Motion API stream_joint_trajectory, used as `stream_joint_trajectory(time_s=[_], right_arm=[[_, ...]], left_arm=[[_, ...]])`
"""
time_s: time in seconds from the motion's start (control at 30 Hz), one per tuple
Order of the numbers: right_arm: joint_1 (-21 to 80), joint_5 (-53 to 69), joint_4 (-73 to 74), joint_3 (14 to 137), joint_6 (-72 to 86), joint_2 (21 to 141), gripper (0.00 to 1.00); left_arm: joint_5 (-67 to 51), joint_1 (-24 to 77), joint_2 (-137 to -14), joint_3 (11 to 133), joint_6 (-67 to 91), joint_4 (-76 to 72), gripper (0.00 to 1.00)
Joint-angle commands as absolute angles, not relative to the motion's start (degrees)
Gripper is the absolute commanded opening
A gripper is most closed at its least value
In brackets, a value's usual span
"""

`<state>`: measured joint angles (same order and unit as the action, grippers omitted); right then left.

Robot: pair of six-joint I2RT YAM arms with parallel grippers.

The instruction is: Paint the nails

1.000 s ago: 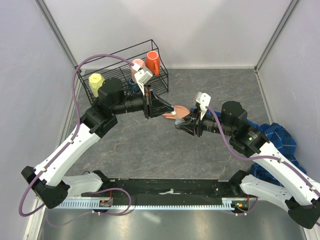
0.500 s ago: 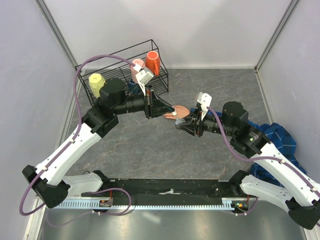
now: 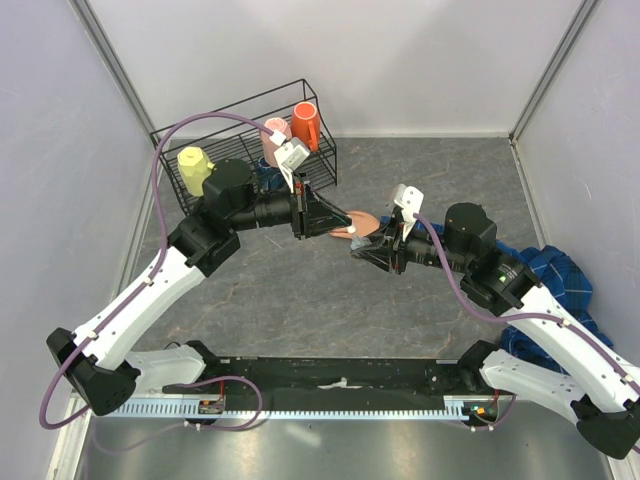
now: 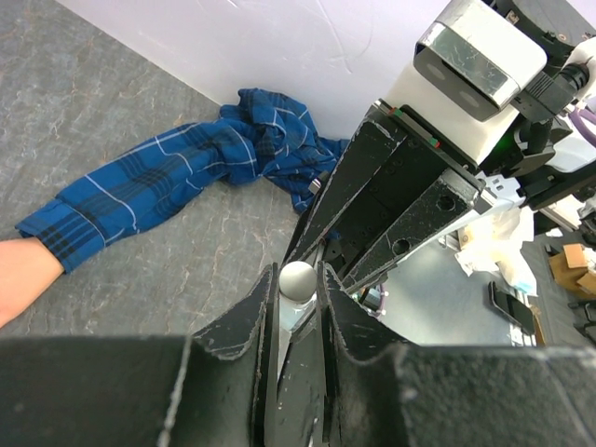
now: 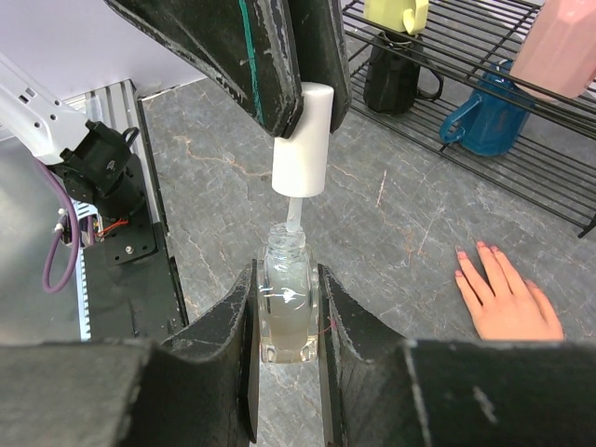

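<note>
My right gripper (image 5: 286, 279) is shut on a small clear bottle (image 5: 287, 312) and holds it upright above the table. My left gripper (image 4: 298, 277) is shut on the white cap (image 5: 303, 140). The cap's brush stem (image 5: 292, 212) reaches down into the bottle's neck. In the top view the two grippers, left (image 3: 347, 224) and right (image 3: 360, 250), meet tip to tip mid-table. The peach-pink fake hand (image 5: 507, 300) lies flat on the table just behind the bottle, its pink nails (image 5: 481, 248) showing. Its blue plaid sleeve (image 4: 140, 191) trails away.
A black wire rack (image 3: 225, 120) stands at the back left with yellow (image 3: 192, 165), pink and orange (image 3: 306, 122) cups, plus a blue mug (image 5: 484, 116) and a black mug (image 5: 396, 79). The bunched shirt (image 3: 555, 275) lies by the right wall.
My left arm has shifted slightly to the right with the cap. The right gripper has stayed still with the bottle. Both holds are unchanged.
</note>
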<state>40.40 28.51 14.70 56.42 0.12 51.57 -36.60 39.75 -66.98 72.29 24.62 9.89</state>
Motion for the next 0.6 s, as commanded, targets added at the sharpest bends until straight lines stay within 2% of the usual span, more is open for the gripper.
stream_joint_trajectory(time_s=[0.0,0.57], right_arm=[[40.8,29.8,11.3,57.9,-0.2,50.5,0.00],[40.7,26.5,7.9,56.1,2.5,48.3,0.00]], left_arm=[[-38.2,40.2,-67.2,71.5,26.3,7.2,0.02],[-36.1,41.0,-65.7,68.7,27.5,5.5,0.02]])
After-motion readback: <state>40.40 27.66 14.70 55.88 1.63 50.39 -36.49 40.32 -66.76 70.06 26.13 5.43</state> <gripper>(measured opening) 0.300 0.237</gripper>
